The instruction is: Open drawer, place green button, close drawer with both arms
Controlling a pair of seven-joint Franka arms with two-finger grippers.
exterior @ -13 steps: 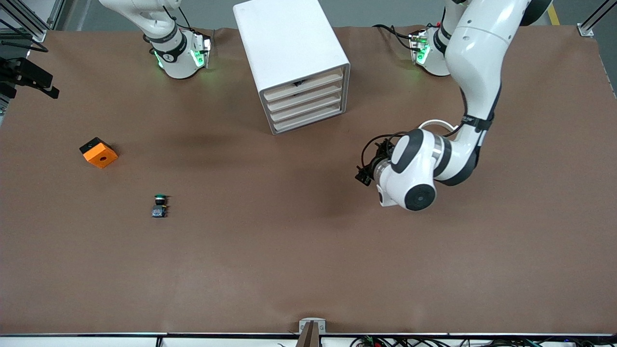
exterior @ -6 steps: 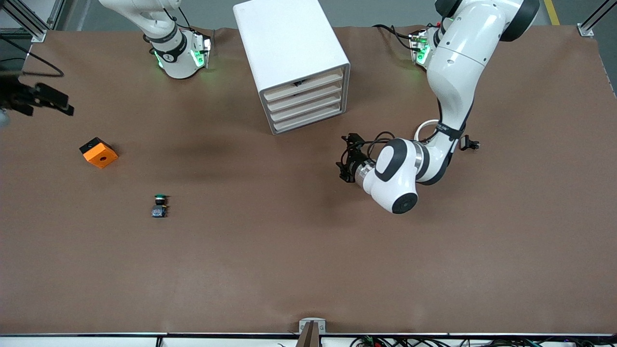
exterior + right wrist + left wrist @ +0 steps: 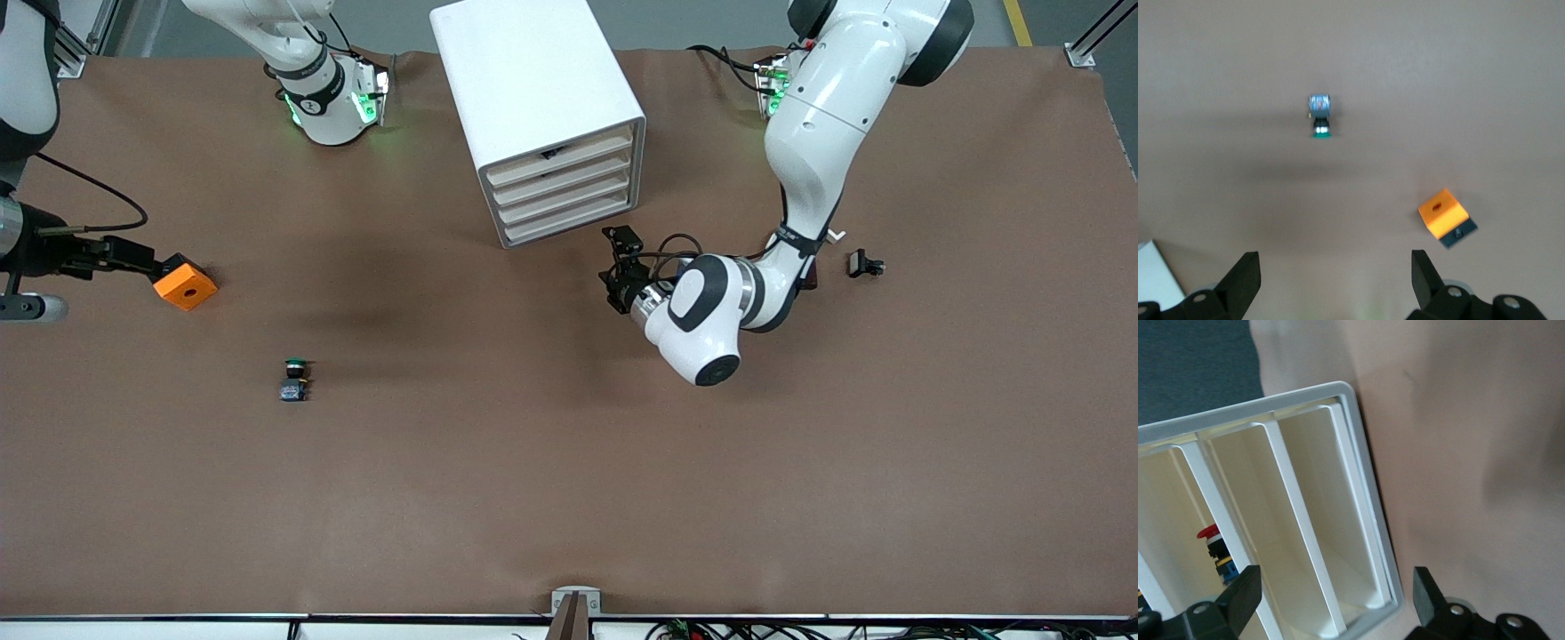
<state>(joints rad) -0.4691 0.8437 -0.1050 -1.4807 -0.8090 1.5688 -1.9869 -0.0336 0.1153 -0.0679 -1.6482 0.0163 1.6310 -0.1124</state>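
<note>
Front view: white cabinet (image 3: 542, 116) sits between the two arm bases, four cream drawer fronts all flush, none pulled out. The drawer (image 3: 562, 197), third down, is closed. Left pincer (image 3: 620, 268) hovers just in front of the lower drawers, fingers spread and released, holding nothing. The button (image 3: 294, 379) lies on the bare bench (image 3: 569, 498) toward the right arm's end, well apart from the cabinet and nearer the camera than the orange cube (image 3: 185, 282). Right pincer (image 3: 133, 258) reaches in from the frame edge close to the cube, empty. A small black part (image 3: 864, 264) lies toward the left arm's end.

Left wrist view: pincer (image 3: 1331, 607) is wide apart, facing the cabinet's (image 3: 1365, 540) corner; a red-capped piece (image 3: 1213, 543) shows inside.

Right wrist view: pincer (image 3: 1331, 287) is released above the bench, button (image 3: 1319, 115) on its side, cube (image 3: 1443, 214) nearby.

Handling: the button looks light, rigid, small and round-capped, so it could roll or twist; gripping across the black body seems safest. The drawer is stiff light plastic; hooking its front lip should do.
</note>
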